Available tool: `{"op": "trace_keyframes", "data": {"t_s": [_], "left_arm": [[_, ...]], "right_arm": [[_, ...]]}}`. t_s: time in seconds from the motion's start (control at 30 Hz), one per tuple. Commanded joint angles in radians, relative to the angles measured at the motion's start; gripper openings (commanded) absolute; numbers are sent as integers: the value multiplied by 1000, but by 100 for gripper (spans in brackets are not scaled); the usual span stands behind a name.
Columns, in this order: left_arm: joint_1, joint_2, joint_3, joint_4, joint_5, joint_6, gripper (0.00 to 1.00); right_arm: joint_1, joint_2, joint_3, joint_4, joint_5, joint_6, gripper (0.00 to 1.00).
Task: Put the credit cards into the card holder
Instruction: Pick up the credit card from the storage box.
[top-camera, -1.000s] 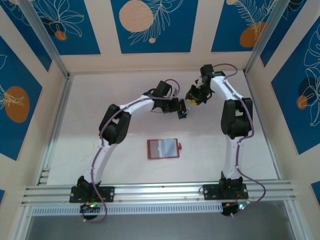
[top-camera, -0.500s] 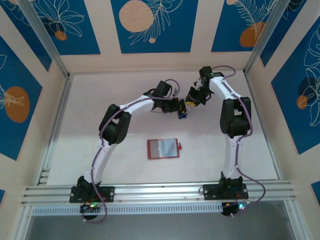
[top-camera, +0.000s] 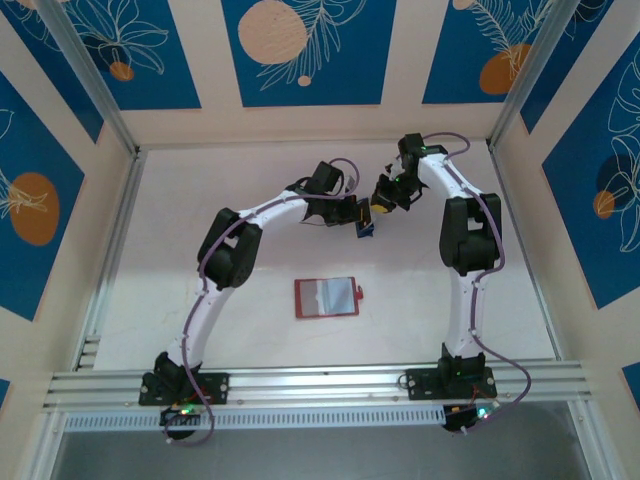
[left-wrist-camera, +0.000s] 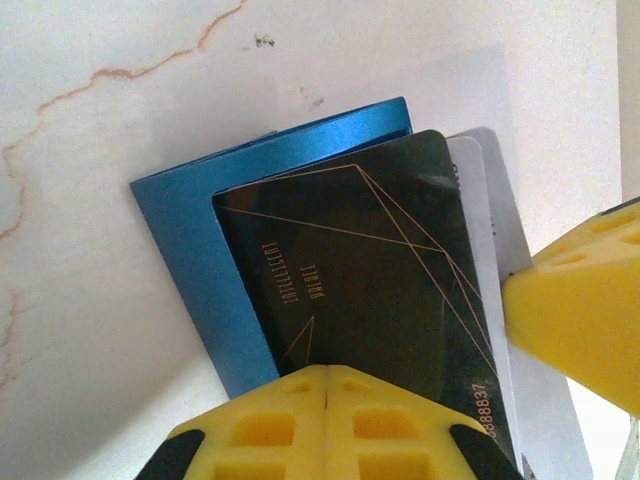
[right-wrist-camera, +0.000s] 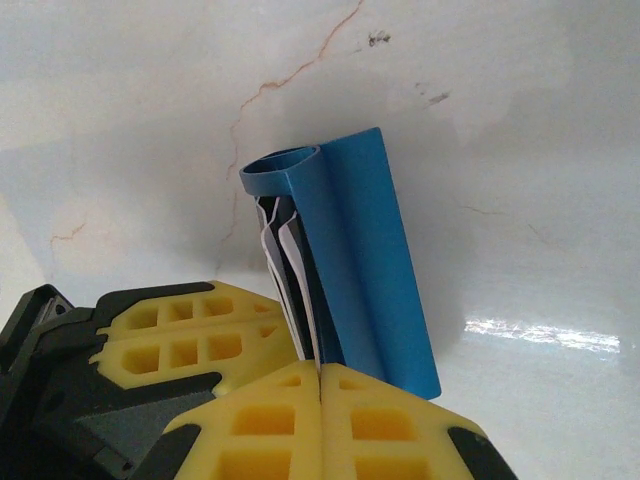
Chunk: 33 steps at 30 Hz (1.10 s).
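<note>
The credit cards (left-wrist-camera: 350, 260) are a small stack: a dark card and pale ones inside a folded blue cover (right-wrist-camera: 360, 240). My left gripper (left-wrist-camera: 328, 372) is shut on the stack's lower edge and holds it above the table, far centre (top-camera: 367, 229). My right gripper (right-wrist-camera: 320, 372) is shut on the edge of a pale card in the same stack. One of its yellow fingers (left-wrist-camera: 575, 320) shows beside the cards in the left wrist view. The two grippers (top-camera: 362, 220) (top-camera: 384, 198) meet at the stack. The red card holder (top-camera: 326, 297) lies open and flat mid-table, apart from both.
The white marbled table (top-camera: 200, 240) is boxed in by patterned walls on the left, right and far sides. An aluminium rail (top-camera: 320, 382) carrying both arm bases runs along the near edge. The left gripper's yellow fingers (right-wrist-camera: 190, 335) sit close to the left of the right jaws.
The right gripper's jaws have closed onto the card's edge. The left gripper and the stack have stayed where they were, and the card holder has not moved.
</note>
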<state>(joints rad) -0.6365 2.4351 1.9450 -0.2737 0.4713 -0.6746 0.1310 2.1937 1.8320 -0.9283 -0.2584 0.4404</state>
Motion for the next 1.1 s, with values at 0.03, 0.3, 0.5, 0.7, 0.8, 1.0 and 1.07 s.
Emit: {"op": "trace_keyframes", "data": {"t_s": [0.03,0.3,0.5,0.7,0.8,1.0,1.07], "left_arm": [[6,-19,-36,-36,2,-2,5],[15,-46,-56,17,44,-22,5],[17,-63,-54,16,54,-23,5],[26,-147,-111,62,87,-37,5],[29,-246,-178,70,92,-32,5],[37,-513,-503,37,55,27,6],[36,-586,-614,0,35,60,6]], "right_arm": [[-7,-87,-17,-1,12,12,0],[-15,-192,-84,1,186,44,0],[-16,-249,-113,6,234,50,0],[30,-367,-164,29,262,28,0],[64,-419,-219,56,220,21,0],[128,-551,-389,166,95,29,0],[147,-590,-441,191,69,27,0]]}}
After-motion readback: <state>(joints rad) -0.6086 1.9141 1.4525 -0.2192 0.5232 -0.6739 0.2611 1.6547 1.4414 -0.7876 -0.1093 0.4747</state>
